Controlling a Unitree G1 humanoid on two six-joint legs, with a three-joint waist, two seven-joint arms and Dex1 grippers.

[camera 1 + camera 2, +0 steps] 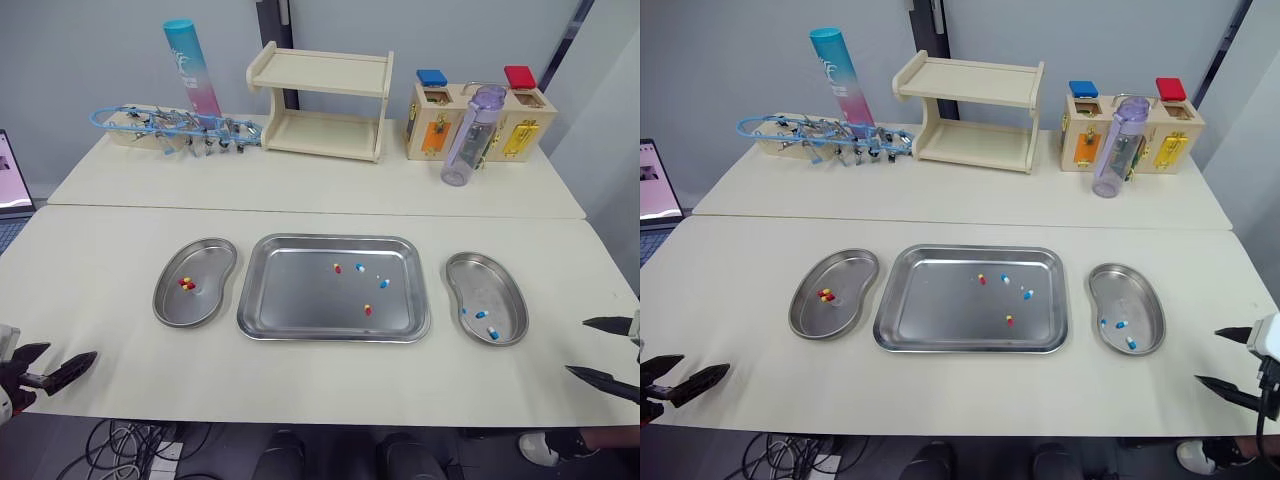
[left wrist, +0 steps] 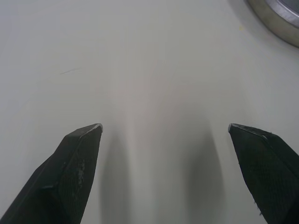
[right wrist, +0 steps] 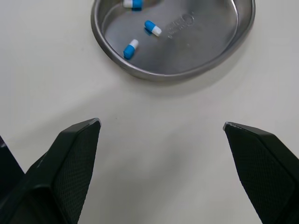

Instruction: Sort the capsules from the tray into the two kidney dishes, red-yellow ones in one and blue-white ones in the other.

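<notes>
A steel tray lies in the middle of the near table. It holds two red-yellow capsules and two blue-white capsules. The left kidney dish holds red-yellow capsules. The right kidney dish holds three blue-white capsules. My left gripper hovers open at the table's front left edge, well short of the left dish. My right gripper is open at the front right edge, just short of the right dish. Neither holds anything.
On the far table stand a wooden shelf, a blue-pink tube, a rack of blue tools, a purple bottle and a wooden box. A laptop sits at the far left.
</notes>
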